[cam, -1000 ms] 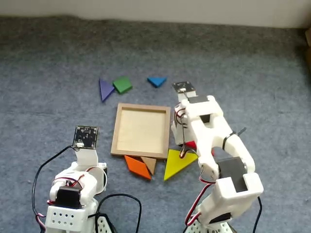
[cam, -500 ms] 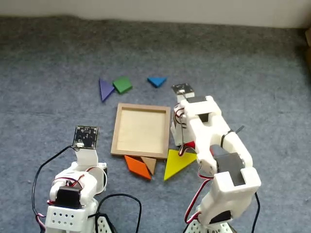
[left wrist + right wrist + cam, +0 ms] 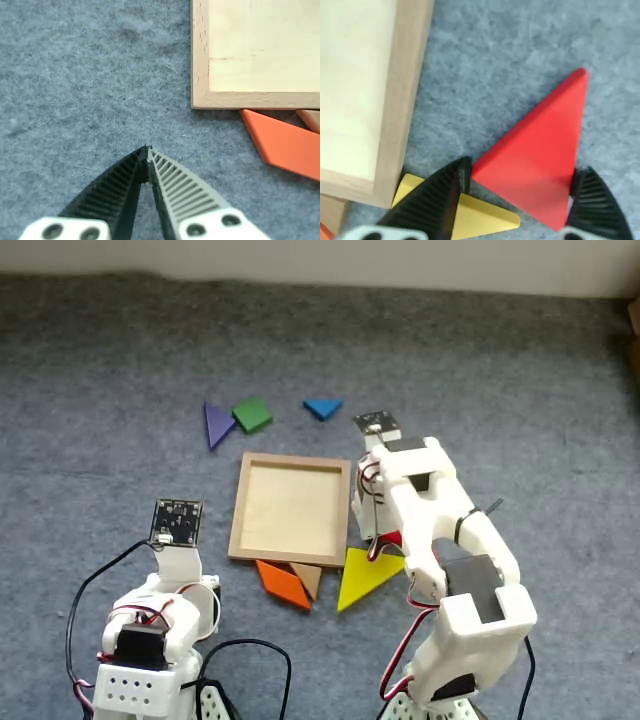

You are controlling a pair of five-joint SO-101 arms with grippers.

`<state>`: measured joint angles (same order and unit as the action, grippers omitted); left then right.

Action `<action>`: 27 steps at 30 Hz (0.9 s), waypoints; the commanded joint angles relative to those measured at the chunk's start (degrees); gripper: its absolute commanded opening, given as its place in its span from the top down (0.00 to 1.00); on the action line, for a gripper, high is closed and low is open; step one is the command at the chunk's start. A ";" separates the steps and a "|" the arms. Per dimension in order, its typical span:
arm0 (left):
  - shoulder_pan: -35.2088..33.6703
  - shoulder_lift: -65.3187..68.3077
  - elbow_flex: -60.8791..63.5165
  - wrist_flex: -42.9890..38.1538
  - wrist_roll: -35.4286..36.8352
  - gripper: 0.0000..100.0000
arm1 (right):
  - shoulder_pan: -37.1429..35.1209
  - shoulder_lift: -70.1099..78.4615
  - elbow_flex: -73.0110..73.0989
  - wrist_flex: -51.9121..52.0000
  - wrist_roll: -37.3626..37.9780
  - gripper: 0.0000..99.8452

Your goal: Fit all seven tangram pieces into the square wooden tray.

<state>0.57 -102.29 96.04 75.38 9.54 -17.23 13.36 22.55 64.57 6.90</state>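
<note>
We've got the right gripper (image 3: 520, 175) low beside the tray (image 3: 405, 95), jaws pinching the red triangle (image 3: 535, 150), one tip against each side, with the piece flat on the carpet (image 3: 120, 360). The yellow triangle (image 3: 362, 576) lies just beside it, at the tray's near corner. The orange piece (image 3: 282, 583) and tan triangle (image 3: 308, 578) sit along the tray's near edge. Beyond the far edge we see the purple triangle (image 3: 216, 422), green square (image 3: 251, 414) and blue triangle (image 3: 322, 408). The left gripper (image 3: 146, 152), jaws pressed together, hangs over carpet near the tray's other near corner.
</note>
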 commanded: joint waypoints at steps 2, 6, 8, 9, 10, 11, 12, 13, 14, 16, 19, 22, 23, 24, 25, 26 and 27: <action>-0.66 -1.54 1.10 0.35 -0.18 0.99 | 0.84 0.75 -1.80 0.13 -0.35 0.71; -0.66 -1.54 1.10 0.35 -0.18 0.99 | 0.40 0.75 -2.42 -0.31 -3.52 0.69; -0.66 -1.54 1.10 0.35 -0.18 0.99 | 0.57 0.75 -3.91 0.13 -3.78 0.67; -0.66 -1.54 1.10 0.35 -0.18 0.99 | 0.66 0.84 -4.53 0.13 -4.40 0.65; -0.66 -1.54 1.10 0.35 -0.18 0.99 | 0.66 0.84 -4.79 0.13 -4.84 0.65; -0.66 -1.54 1.10 0.35 -0.18 0.99 | 0.66 0.84 -4.97 0.13 -4.92 0.65; -0.66 -1.54 1.10 0.35 -0.18 0.99 | 0.66 0.92 -4.97 0.13 -4.84 0.65; -0.66 -1.54 1.10 0.35 -0.18 0.99 | 0.66 1.01 -4.88 0.13 -4.84 0.65; -0.66 -1.54 1.10 0.35 -0.18 0.99 | 0.66 1.10 -4.79 0.13 -4.84 0.65; -0.66 -1.54 1.10 0.35 -0.18 0.99 | 0.75 1.10 -4.79 -0.04 -4.92 0.65; -0.66 -1.54 1.10 0.35 -0.18 0.99 | 0.75 1.10 -5.05 -0.22 -5.01 0.65; -0.66 -1.54 1.10 0.35 -0.18 0.99 | 0.75 1.10 -5.14 -0.40 -5.27 0.65; -0.66 -1.54 1.10 0.35 -0.18 0.99 | 0.75 1.10 -5.23 -0.48 -5.27 0.65; -0.66 -1.54 1.10 0.35 -0.18 0.99 | 0.75 1.10 -5.23 -1.01 -5.27 0.65; -0.66 -1.54 1.10 0.35 -0.18 0.99 | 0.84 1.01 -5.14 -1.36 -5.36 0.65; -0.66 -1.54 1.10 0.35 -0.18 0.99 | 1.19 1.01 -5.14 -1.45 -5.36 0.65; -0.66 -1.54 1.10 0.35 -0.18 0.99 | 1.71 0.92 -5.14 -1.54 -5.36 0.65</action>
<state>0.57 -102.29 96.04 75.38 9.54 -17.49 14.15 20.62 64.75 2.33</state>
